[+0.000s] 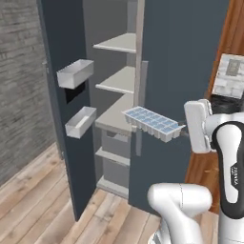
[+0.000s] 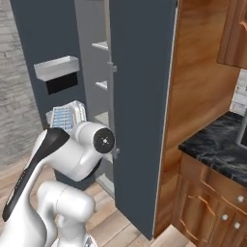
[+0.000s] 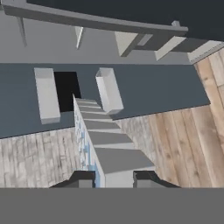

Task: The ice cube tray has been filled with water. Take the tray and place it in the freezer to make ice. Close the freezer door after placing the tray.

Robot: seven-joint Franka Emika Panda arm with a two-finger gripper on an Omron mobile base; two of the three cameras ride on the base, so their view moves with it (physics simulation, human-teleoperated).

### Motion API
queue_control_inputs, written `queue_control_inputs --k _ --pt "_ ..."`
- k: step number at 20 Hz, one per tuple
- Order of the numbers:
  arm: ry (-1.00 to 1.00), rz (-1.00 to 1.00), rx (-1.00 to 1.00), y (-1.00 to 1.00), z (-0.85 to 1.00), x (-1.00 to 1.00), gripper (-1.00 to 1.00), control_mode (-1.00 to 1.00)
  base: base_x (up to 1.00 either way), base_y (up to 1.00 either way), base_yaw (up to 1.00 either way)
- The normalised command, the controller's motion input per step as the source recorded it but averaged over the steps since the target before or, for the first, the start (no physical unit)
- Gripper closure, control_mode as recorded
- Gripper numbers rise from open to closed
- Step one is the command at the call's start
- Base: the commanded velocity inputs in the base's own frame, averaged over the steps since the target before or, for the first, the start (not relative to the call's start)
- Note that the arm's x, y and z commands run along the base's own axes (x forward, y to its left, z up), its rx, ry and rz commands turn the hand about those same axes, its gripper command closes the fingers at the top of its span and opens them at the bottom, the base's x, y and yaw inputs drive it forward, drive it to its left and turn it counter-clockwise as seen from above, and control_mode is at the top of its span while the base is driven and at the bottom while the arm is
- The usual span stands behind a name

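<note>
The freezer door (image 1: 57,95) stands swung wide, left of the freezer (image 1: 116,86). In front of the freezer's middle shelf (image 1: 112,116), the ice cube tray (image 1: 152,123) hangs level in mid-air, its right end clenched in the pincer (image 1: 183,127).

Open freezer (image 1: 116,71) shelves stand clear ahead; door bins (image 1: 75,73) flank left, closed door (image 1: 186,52) right.

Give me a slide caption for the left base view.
End effector holds the filled ice cube tray level beside the open freezer, door swung wide.
</note>
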Motion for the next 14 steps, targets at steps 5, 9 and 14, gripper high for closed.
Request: queue_control_inputs --k 5,9,14 --pt "0.0 0.0 0.0 0.0 0.0 0.0 1.0 1.0 0.43 0.47 -0.31" --pt "0.0 0.0 0.0 0.0 0.0 0.0 1.0 1.0 0.32 0.43 -0.31" --pt "0.0 0.0 0.0 0.0 0.0 0.0 1.0 1.0 0.32 0.48 -0.31"
